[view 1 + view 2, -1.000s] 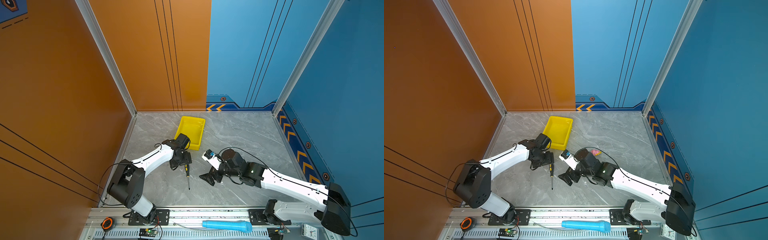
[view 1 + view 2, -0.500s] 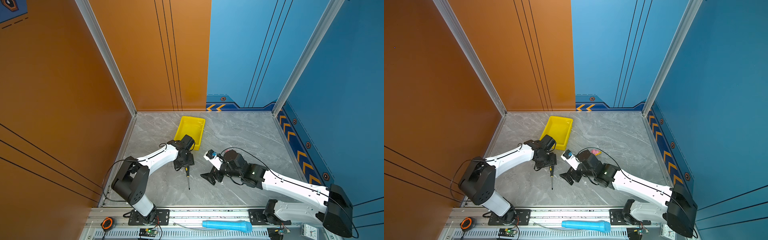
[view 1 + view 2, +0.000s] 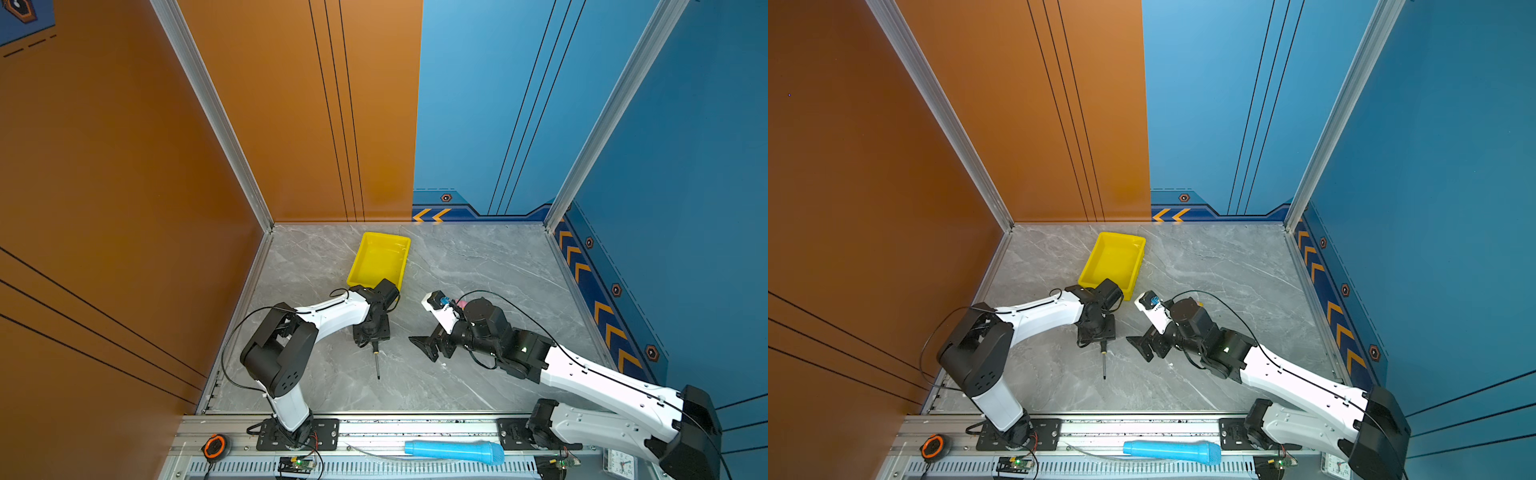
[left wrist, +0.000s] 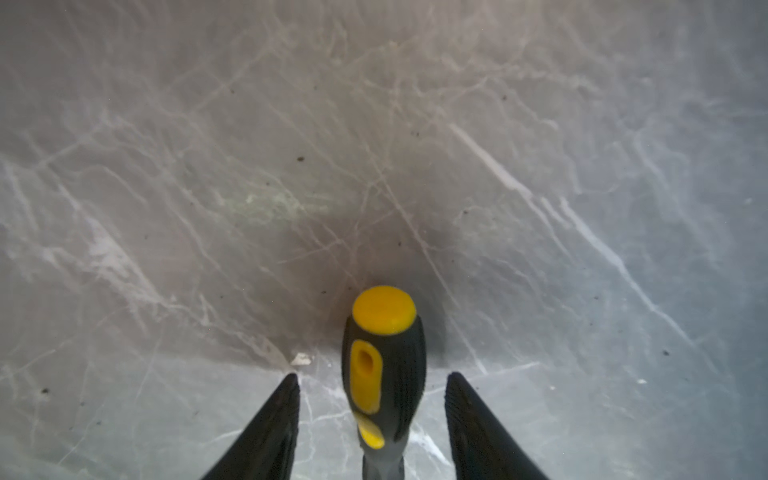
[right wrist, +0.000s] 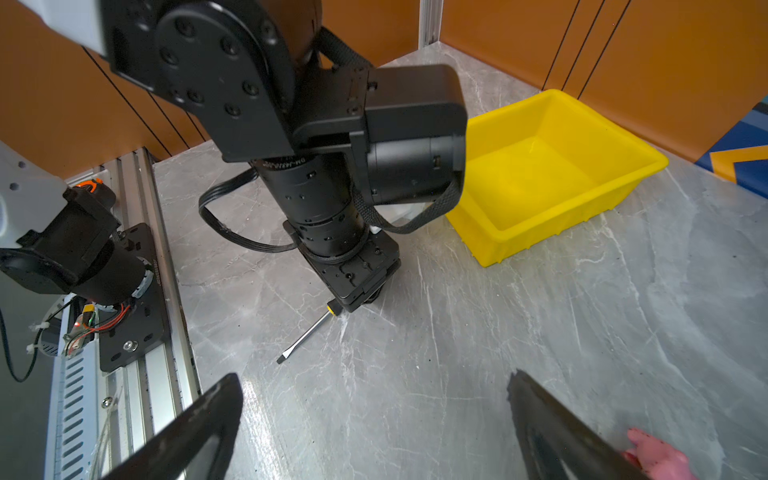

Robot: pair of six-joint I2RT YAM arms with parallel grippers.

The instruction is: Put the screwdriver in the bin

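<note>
The screwdriver (image 3: 377,365) lies flat on the grey marble floor, its thin shaft pointing toward the front rail in both top views (image 3: 1104,365). My left gripper (image 3: 372,338) stands straight down over its black-and-yellow handle (image 4: 384,374). In the left wrist view the left gripper (image 4: 372,376) is open, a finger on each side of the handle with a gap on both sides. The yellow bin (image 3: 378,262) sits empty just behind the left wrist, also seen in the right wrist view (image 5: 540,174). My right gripper (image 3: 422,349) hovers high to the right, open wide and empty (image 5: 374,376).
A small pink object (image 5: 656,457) lies beside the right gripper. A blue cylinder (image 3: 455,451) and an orange tape measure (image 3: 215,446) rest on the front rail. Orange and blue walls close the floor on three sides.
The left gripper has shifted slightly toward the front, down over the screwdriver's handle, and its jaws have narrowed around it. The right arm has moved slightly up, back and to the right.
</note>
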